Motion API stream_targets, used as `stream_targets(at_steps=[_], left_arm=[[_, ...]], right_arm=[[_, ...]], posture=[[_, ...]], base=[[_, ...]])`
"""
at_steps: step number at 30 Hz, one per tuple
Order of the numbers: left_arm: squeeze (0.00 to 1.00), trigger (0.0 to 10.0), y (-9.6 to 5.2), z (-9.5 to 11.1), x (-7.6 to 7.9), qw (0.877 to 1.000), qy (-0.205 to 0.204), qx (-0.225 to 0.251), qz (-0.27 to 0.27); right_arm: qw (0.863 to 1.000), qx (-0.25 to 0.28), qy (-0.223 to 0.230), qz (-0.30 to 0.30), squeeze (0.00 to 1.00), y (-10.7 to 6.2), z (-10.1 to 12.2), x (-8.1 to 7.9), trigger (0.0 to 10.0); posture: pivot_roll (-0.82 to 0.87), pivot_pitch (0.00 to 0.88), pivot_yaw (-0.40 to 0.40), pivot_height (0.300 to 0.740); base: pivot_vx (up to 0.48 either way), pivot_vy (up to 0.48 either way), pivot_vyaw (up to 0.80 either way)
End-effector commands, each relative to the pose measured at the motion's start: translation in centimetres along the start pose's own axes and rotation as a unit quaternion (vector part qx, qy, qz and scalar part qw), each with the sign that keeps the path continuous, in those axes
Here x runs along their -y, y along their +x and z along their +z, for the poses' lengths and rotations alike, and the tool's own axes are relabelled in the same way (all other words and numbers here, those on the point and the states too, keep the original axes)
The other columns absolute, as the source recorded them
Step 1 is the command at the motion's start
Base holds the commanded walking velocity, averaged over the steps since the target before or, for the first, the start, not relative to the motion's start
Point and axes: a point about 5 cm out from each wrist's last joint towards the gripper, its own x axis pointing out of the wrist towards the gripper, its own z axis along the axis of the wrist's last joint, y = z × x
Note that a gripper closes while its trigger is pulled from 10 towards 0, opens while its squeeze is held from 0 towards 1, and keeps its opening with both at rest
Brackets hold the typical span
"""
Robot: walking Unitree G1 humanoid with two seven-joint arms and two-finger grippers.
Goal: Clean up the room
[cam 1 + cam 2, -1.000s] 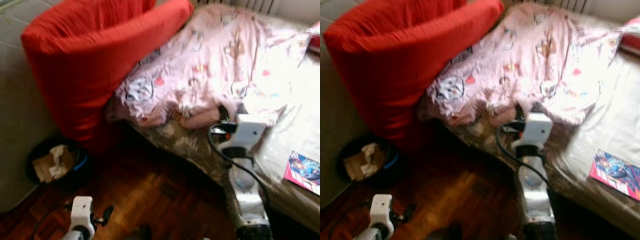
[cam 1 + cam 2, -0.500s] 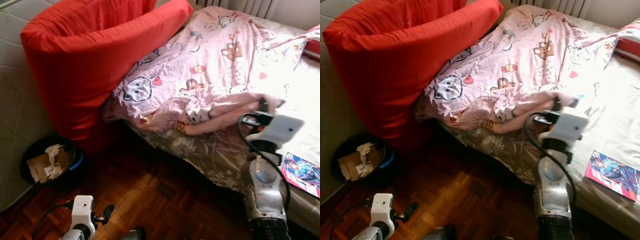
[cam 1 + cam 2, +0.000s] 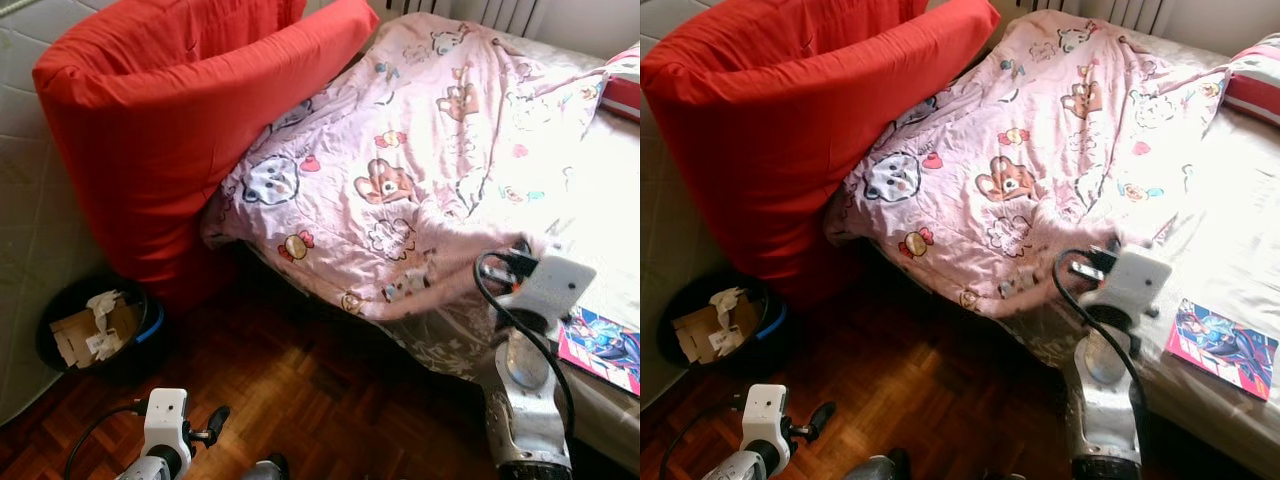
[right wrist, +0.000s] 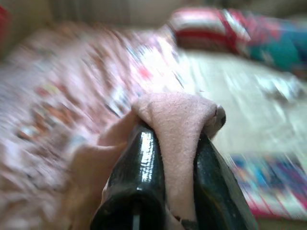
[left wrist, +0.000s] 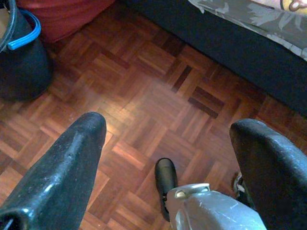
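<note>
Pink blanket [image 3: 400, 190] lies spread over the bed [image 3: 610, 200], one fold pinched between the right gripper [image 4: 168, 158] jaws at the bed's near edge. The left gripper [image 5: 168, 158] hangs over the parquet floor [image 5: 144, 96], jaws wide apart and empty.

Two silver arms. Right arm [image 3: 522, 400] ribbed and metallic, capped by a white boxy wrist housing [image 3: 556, 283], with a thick black cable [image 3: 490, 290] looping at its 9 o'clock side. Left arm's white wrist block [image 3: 165, 420] with small dark screw holes, thin black cable. Glossy black pincer fingers [image 5: 62, 172], rounded and scuffed.
</note>
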Motion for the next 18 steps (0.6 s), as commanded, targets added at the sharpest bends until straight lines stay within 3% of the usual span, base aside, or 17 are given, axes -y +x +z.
stream_targets(at_steps=[1, 3, 6, 7, 9, 10, 11, 12, 18], left_arm=[[0.00, 10.0, -0.5, -1.0, -0.1, 1.000, -0.002, -0.022, 0.000], [0.00, 10.0, -0.5, -1.0, -0.1, 1.000, -0.002, -0.022, 0.000], [0.00, 10.0, -0.5, -1.0, -0.1, 1.000, -0.002, -0.021, 0.000], [0.00, 10.0, -0.4, -1.0, -0.1, 1.000, -0.001, -0.022, 0.000], [0.00, 10.0, -0.5, -1.0, -0.1, 1.000, -0.001, -0.022, 0.000], [0.00, 10.0, -0.5, -1.0, -0.1, 1.000, 0.000, -0.023, 0.000], [0.00, 10.0, -0.5, -1.0, -0.2, 1.000, 0.000, -0.023, 0.000], [0.00, 10.0, -0.5, -0.9, -0.2, 1.000, 0.000, -0.023, -0.001], [0.00, 10.0, -0.4, -0.9, -0.1, 1.000, 0.001, -0.024, -0.002]], right_arm=[[0.998, -0.046, 0.002, -0.034, 0.00, -0.4, -1.8, 1.5, 10.0], [0.993, -0.093, 0.009, -0.075, 0.00, -0.9, -3.8, 3.2, 10.0], [0.989, -0.113, -0.003, -0.100, 0.00, -1.3, -4.8, 4.5, 10.0], [0.991, -0.105, -0.039, -0.076, 0.00, -1.4, -4.7, 4.3, 10.0], [0.992, -0.101, -0.054, -0.054, 0.00, -1.5, -4.6, 3.8, 10.0], [0.998, -0.040, -0.049, -0.001, 0.00, -1.4, -2.9, 2.3, 10.0], [0.998, -0.015, -0.050, 0.020, 0.00, -1.5, -2.2, 1.7, 10.0], [0.993, 0.064, -0.071, 0.070, 0.00, -1.9, 0.1, 0.0, 10.0], [0.976, 0.170, -0.080, 0.113, 0.00, -2.9, 3.7, -2.3, 10.0]], posture=[[0.13, 0.191, 0.017, 0.740], [0.13, 0.191, 0.017, 0.740], [0.13, 0.190, 0.014, 0.740], [0.13, 0.189, 0.016, 0.740], [0.13, 0.189, 0.016, 0.740], [0.13, 0.189, 0.016, 0.740], [0.13, 0.190, 0.017, 0.740], [0.13, 0.191, 0.017, 0.740], [0.12, 0.189, 0.018, 0.740]], base=[[0.000, 0.000, 0.00], [0.000, 0.000, 0.00], [0.000, 0.000, 0.00], [0.000, 0.000, 0.00], [0.000, 0.000, 0.00], [0.000, 0.000, 0.00], [0.000, 0.000, 0.00], [0.000, 0.000, 0.00], [0.000, 0.000, 0.00]])
